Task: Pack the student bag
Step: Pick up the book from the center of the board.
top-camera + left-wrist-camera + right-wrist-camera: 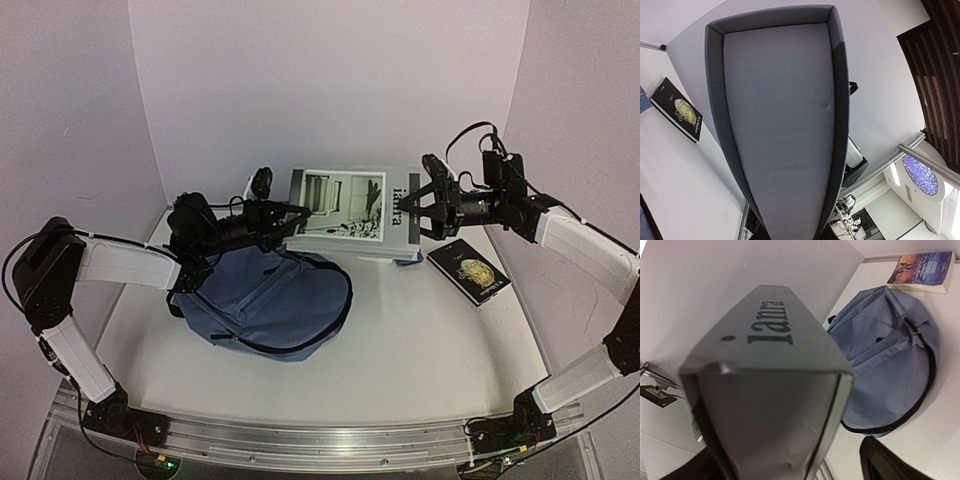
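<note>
A large grey book (345, 210) with a black-and-white photo cover and "ianra" on its spine hangs level above the table, behind the student bag. My left gripper (287, 222) is shut on its left edge and my right gripper (425, 210) is closing on its spine end. The book's grey face (782, 115) fills the left wrist view and hides the fingers. The right wrist view shows the spine (767, 330), with one dark finger (885, 462) on each side of it. The slate-blue student bag (268, 298) lies flat under the left arm and also shows in the right wrist view (890, 340).
A black book with a gold emblem (469, 272) lies at the right and shows in the left wrist view (677, 115). A small blue thing (405, 258) peeks from under the grey book. A colourful paperback (922, 271) lies by the wall beyond the bag.
</note>
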You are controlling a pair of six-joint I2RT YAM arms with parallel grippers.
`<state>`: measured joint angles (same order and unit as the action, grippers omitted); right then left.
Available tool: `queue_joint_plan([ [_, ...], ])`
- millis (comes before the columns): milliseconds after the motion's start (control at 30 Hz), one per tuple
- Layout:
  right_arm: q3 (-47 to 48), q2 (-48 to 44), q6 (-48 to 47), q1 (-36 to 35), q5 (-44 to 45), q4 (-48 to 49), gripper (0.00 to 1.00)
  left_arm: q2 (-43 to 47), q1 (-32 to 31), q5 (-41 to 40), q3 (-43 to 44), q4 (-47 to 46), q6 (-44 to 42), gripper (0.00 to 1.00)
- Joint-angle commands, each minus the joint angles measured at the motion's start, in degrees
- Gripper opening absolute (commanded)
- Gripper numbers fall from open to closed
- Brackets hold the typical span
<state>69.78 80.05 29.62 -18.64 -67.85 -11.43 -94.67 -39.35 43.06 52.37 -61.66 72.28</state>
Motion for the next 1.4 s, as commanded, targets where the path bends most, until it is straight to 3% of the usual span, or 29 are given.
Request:
queue_joint_plan([
  [0,0.88,0.17,0.05,-2.01,-2.18,2.46,0.75,-0.36,-0.38,1.75,3.12,-5.29,1.39,0.11],
  [200,1.06,0.22,1.04,-2.03,-2.02,2.55,0.55,-0.88,-0.39,2.11,3.03,-5.05,1.46,0.12],
  [433,0.79,0.74,3.29,-2.05,-2.59,2.90,0.34,0.51,-0.41,2.02,2.85,0.37,-1.82,0.21],
  [600,0.53,0.56,4.57,-1.93,-2.90,2.95,0.17,3.82,-0.41,-0.13,2.11,9.85,-7.31,0.50],
  [733,-0.08,-0.82,5.95,-0.42,-2.35,2.96,0.13,11.07,-0.38,-6.96,2.22,28.80,-19.48,0.78],
  [833,-2.53,-2.68,6.51,1.71,-0.30,2.90,0.11,16.26,-0.50,-14.76,4.12,47.57,-29.04,0.88],
  [1000,-7.14,-5.39,7.27,6.18,4.69,2.29,0.09,16.92,-3.33,-27.60,9.55,72.90,-43.85,0.88],
  [1167,-10.96,-5.89,8.42,10.97,5.74,1.29,0.07,5.31,-13.22,-39.52,20.26,92.18,-54.95,0.80],
  [1367,-14.27,-7.49,7.92,13.91,5.90,-0.41,0.05,-5.48,-19.37,-42.52,26.60,97.83,-57.26,0.65],
])
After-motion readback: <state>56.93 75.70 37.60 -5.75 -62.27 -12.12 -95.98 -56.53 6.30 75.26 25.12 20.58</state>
